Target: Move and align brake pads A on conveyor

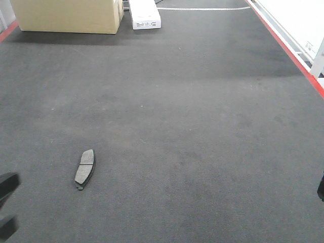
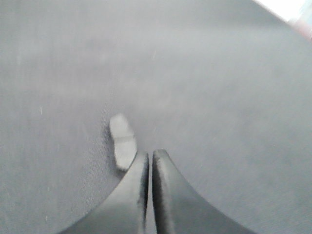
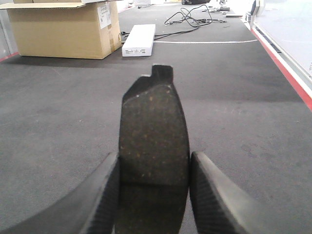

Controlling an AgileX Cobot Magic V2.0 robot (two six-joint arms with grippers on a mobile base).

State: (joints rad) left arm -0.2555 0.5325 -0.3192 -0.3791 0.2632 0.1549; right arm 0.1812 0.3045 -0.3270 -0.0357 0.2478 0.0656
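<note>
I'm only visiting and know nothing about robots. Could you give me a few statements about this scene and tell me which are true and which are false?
1. The right claw grips a brake pad between its fingers. True.
2. The left claw grips a pad too. False: it is shut on nothing, and a loose pad lies on the conveyor just ahead of it.
3. Four pads lie on the conveyor. False: only the one loose pad shows there.
4. A cardboard box and a white box sit at the far end. True.
</note>
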